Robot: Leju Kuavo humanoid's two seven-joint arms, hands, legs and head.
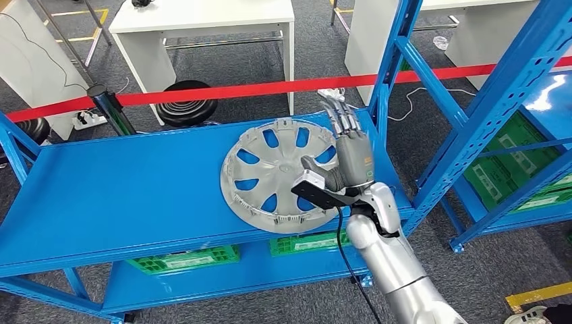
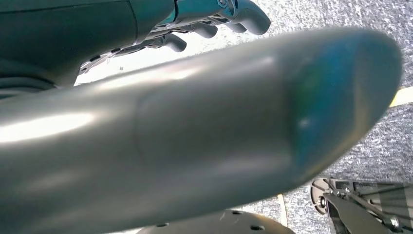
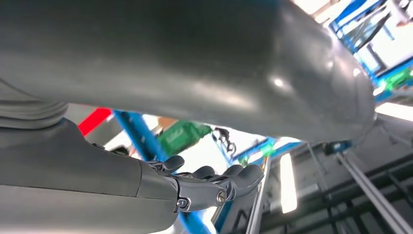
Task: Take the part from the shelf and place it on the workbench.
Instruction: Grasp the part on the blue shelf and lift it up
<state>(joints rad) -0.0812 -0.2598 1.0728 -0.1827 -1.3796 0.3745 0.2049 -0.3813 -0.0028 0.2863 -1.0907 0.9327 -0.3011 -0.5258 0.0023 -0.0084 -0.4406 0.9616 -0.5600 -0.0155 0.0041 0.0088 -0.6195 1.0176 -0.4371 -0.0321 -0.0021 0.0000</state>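
- Right arm (image 1: 394,270) comes up from below; right hand (image 1: 351,158) is raised flat over the right edge of the shelf (image 1: 121,189), fingers (image 1: 340,115) straight and apart, holding nothing.
- Step: reach/approach. Grasp not yet made, by my read.
- Part is the grey hubcap (image 1: 270,177), lying flat on the top blue deck, right of centre, near edge close to the shelf's front lip.
- Hubcap sits just left of the palm; thumb (image 1: 317,169) overlaps its right rim in head view. Contact or just hovering above: cannot tell from this angle.
- Next move likely needs the fingers to get under or around the rim; flat disc, so a rim pinch looks like the only purchase.
- Left hand (image 2: 214,22) seen in left wrist view: fingers partly curled, nothing visibly in them.
- Beyond the shelf: red barrier tape (image 1: 222,91), then white tables (image 1: 202,17).
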